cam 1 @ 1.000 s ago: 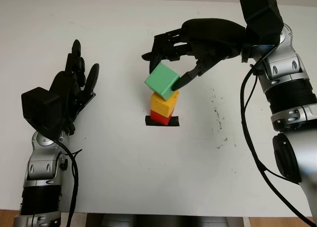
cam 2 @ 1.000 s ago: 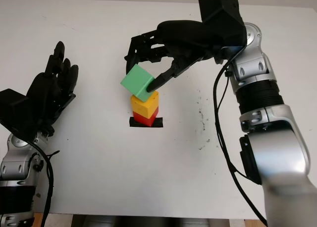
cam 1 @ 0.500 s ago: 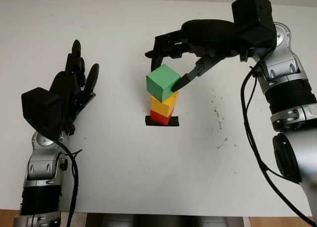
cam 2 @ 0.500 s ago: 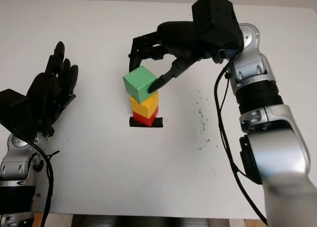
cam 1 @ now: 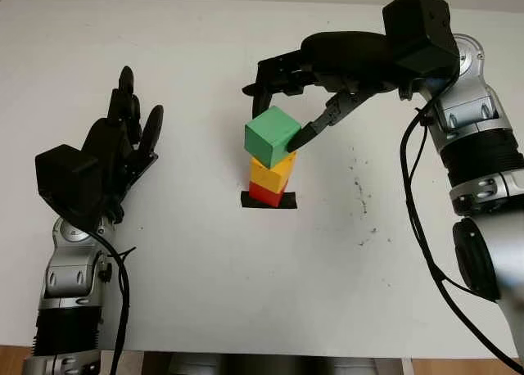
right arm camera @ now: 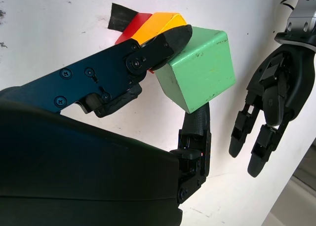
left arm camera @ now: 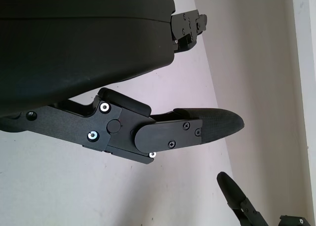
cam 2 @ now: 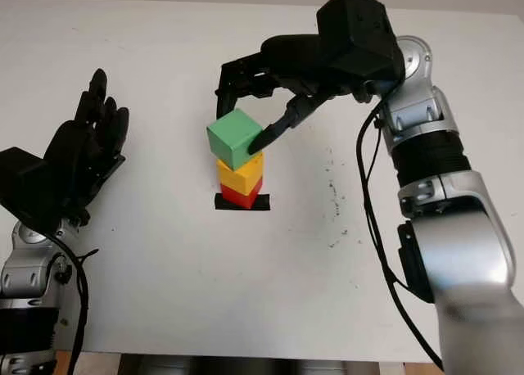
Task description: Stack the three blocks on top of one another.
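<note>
in the left eye view, a green block [cam 1: 272,134] is seen pinched in the right hand [cam 1: 282,105] above the middle of the white surface [cam 1: 205,252] — fingers at its far side, the thumb pressed against its near right edge. the block is tilted and sits at the top of a yellow block [cam 1: 270,172], which is stacked on a red block [cam 1: 264,194]; whether green and yellow actually touch cannot be told. the red block is set on a strip of black tape [cam 1: 268,200]. the left hand [cam 1: 123,142] is held open over the left part of the surface, well apart from the stack, holding nothing.

in the right eye view, the same stack is shown, with small dark specks [cam 2: 332,187] scattered on the surface to its right.

in the left wrist view, the left hand's shell and one finger [left arm camera: 197,130] are seen above bare surface.

in the right wrist view, the green block is gripped between the thumb [right arm camera: 148,53] and a finger [right arm camera: 196,127] — the yellow and red blocks are glimpsed behind it, and the left hand is seen beyond.
</note>
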